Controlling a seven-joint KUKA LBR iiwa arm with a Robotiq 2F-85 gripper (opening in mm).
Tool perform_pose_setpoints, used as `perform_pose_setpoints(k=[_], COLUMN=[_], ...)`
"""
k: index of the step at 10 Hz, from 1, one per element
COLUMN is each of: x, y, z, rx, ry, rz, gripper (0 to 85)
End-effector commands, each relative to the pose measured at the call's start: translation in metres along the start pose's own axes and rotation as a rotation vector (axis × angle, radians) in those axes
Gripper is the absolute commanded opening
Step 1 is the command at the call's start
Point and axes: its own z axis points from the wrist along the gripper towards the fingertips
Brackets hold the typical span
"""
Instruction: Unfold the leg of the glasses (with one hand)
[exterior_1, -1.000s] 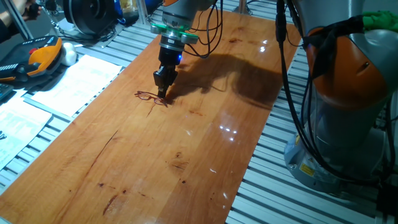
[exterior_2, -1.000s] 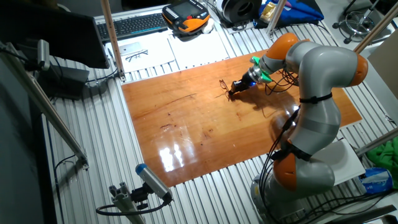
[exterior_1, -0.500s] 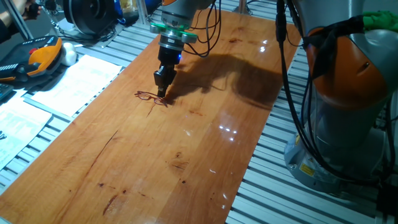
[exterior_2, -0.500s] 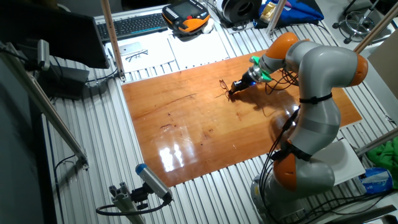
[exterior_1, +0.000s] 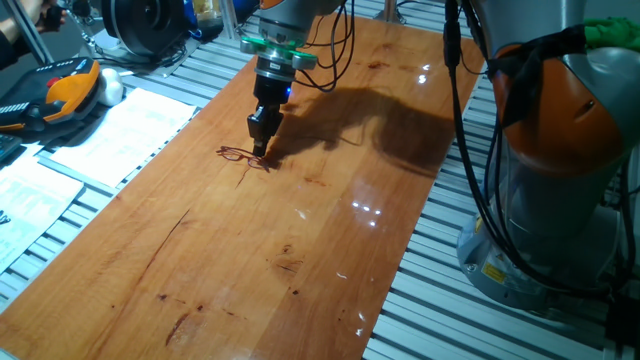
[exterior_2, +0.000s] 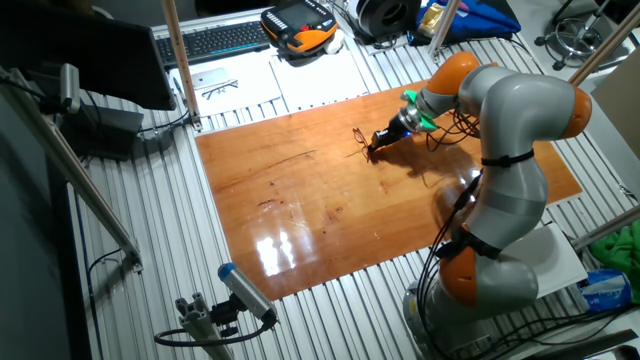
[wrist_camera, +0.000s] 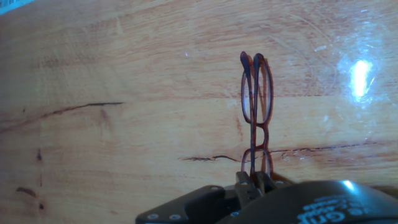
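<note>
Clearly, in one fixed view the end effector (exterior_1: 261, 147) holds the glasses (exterior_1: 243, 156) on the tabletop (exterior_1: 300, 250). From the other fixed view, same spot. Hand view shows its fingertips (wrist_camera: 244, 180) clenched on the thin leg; light, springy, easily bent wire, so grip near the hinge.

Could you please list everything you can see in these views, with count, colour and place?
glasses: one, reddish-brown wire frame, on the wooden table, at the gripper tips
wooden table: one, orange-brown, centre
paper sheets: several, white, on the slatted bench beside the table
keyboard: one, black, far bench
handheld pendant: one, orange and black, far bench
arm: one, grey and orange, beside the table
gripper: one, black, green ring, fingers close together at the glasses
</note>
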Motion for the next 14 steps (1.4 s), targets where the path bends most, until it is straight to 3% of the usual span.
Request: perform_pose_setpoints(k=[1, 13, 14], x=[0.0001, 0.0000, -0.0002], y=[-0.0002, -0.0010, -0.0008], z=[0.0004, 0.0035, 0.0035], rx=[0.000, -0.005, -0.006], ry=[0.000, 0.000, 0.003], rz=[0.002, 0.002, -0.001], gripper=[17.0, 17.0, 0.0])
